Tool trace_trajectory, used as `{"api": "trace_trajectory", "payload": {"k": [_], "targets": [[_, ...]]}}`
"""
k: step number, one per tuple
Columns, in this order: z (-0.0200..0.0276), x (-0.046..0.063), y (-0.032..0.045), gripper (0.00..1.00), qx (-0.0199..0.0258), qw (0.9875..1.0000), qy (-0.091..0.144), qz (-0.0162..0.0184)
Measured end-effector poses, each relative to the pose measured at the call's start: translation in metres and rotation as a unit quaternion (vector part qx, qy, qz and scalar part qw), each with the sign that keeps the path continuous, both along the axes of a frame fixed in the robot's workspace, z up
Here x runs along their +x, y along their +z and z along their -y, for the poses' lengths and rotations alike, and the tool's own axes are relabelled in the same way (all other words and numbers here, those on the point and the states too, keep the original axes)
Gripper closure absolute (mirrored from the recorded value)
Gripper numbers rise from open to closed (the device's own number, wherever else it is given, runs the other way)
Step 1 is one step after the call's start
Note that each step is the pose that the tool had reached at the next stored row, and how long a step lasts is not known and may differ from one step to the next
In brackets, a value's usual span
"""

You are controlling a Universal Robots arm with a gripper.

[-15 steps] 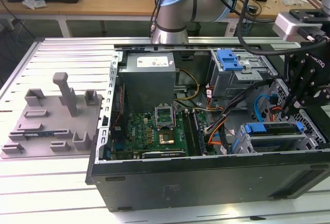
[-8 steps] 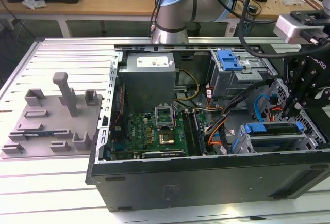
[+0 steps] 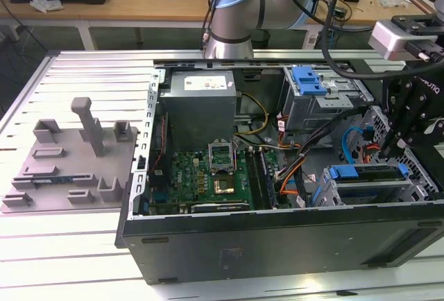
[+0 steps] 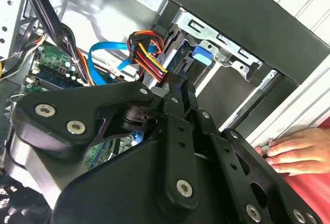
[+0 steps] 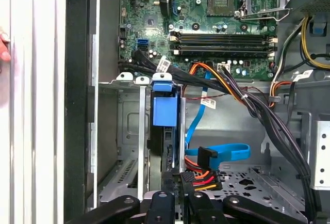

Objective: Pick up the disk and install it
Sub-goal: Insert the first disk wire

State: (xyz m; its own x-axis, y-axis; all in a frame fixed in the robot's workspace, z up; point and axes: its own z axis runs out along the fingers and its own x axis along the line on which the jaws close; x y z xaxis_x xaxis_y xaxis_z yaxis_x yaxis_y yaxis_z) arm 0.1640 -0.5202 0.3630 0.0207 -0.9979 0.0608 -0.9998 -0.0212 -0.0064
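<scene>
Already — disk (image 5: 165,111) in drive cage (image 5: 129,131)

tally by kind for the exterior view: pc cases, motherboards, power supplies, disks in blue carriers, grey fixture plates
pc case: 1
motherboard: 1
power supply: 1
disk in a blue carrier: 1
grey fixture plate: 1
total: 5
</scene>
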Motion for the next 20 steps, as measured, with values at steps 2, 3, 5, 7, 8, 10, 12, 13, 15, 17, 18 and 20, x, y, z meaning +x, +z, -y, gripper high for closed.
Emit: {"api": "trace_trajectory", "payload": {"k": [2, 3, 5, 7, 8, 10, 12, 13, 15, 17, 18, 20], "targets": [[0.0002, 0.0000, -0.0002, 0.83, 0.0000, 1.0000, -0.001, 0.0000], [0.0002, 0.0000, -0.0003, 0.83, 0.0001, 1.0000, -0.001, 0.0000], [0.0003, 0.0000, -0.0006, 0.83, 0.0003, 1.0000, -0.001, 0.0000], [0.0003, 0.0000, -0.0012, 0.83, 0.0009, 1.0000, -0.001, -0.0001], [0.0003, 0.0000, -0.0015, 0.83, 0.0011, 1.0000, -0.001, 0.0000], [0.0004, 0.0000, -0.0020, 0.83, 0.0015, 1.0000, -0.001, 0.0000], [0.0007, 0.0000, -0.0026, 0.83, 0.0022, 1.0000, -0.001, 0.0000], [0.0008, 0.0000, -0.0028, 0.83, 0.0024, 1.0000, -0.001, -0.0001], [0.0011, 0.0000, -0.0032, 0.83, 0.0029, 1.0000, -0.001, 0.0000], [0.0016, 0.0000, -0.0037, 0.83, 0.0035, 1.0000, -0.001, 0.0000], [0.0017, 0.0000, -0.0040, 0.83, 0.0038, 1.0000, -0.001, 0.0000], [0.0021, 0.0001, -0.0044, 0.83, 0.0042, 1.0000, -0.001, -0.0001]]}}
